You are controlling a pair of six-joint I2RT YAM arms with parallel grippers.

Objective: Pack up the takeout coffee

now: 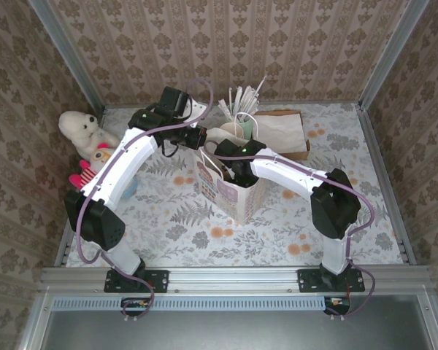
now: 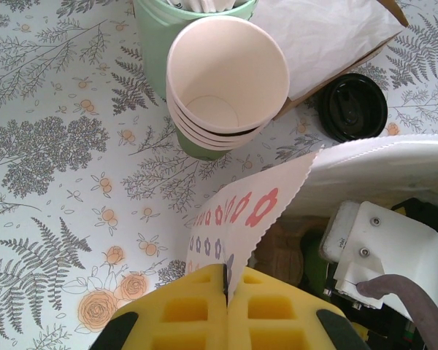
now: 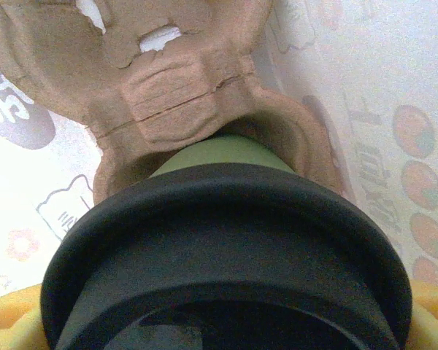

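Floral-printed tabletop [image 1: 168,219], closed in on three sides by patterned wallpaper [image 1: 226,44]. At the left edge, a white plush bear [image 1: 82,130]; just nearer and touching it, a second soft toy [image 1: 89,164] with pink feet. Toward the middle of the far edge, an upright green holder [image 2: 152,29] with white straws [image 1: 246,95] fanning out of it. Close against its side, a stack of cream cups [image 2: 226,80], mouths up, the top one empty. To the right of these, a shallow brown cardboard tray [image 1: 296,149] with white paper [image 2: 321,33] lying in it. Just beside the tray's near edge, a round black lid [image 2: 352,107]; what lies under it not to be told.
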